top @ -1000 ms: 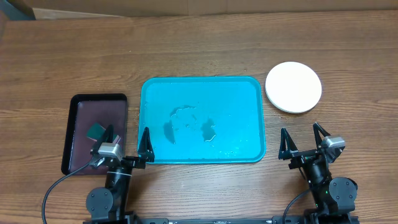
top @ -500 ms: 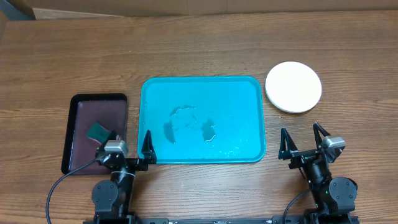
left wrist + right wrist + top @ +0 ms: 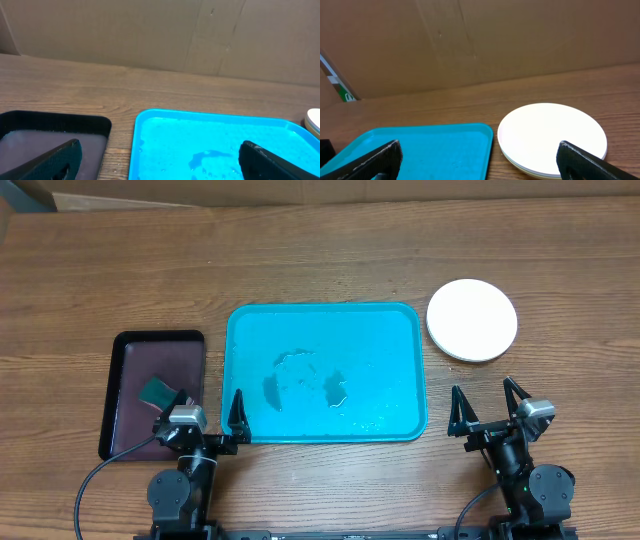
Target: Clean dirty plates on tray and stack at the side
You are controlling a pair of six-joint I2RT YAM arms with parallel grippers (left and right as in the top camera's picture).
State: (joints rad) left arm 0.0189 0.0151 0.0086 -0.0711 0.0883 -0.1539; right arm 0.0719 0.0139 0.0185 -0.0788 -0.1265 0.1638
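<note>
While the right gripper sits exactly where it was a second ago, the left gripper has drawn back a little toward its base and turned slightly, so its left finger now covers less of the dark tray corner; over the last half second it has not moved. Both pincers stand spread wide with nothing between their fingers, low at the near edge of the wooden table. The tray, teal-blue, lies at the centre with no plate on it, only wet patches and droplets on its floor. The plates sit stacked on the table just right of the tray, apart from its rim, a white one on top; the right wrist view shows further rims under it. A small dark green pad lies in the dark tray, left of the teal one
</note>
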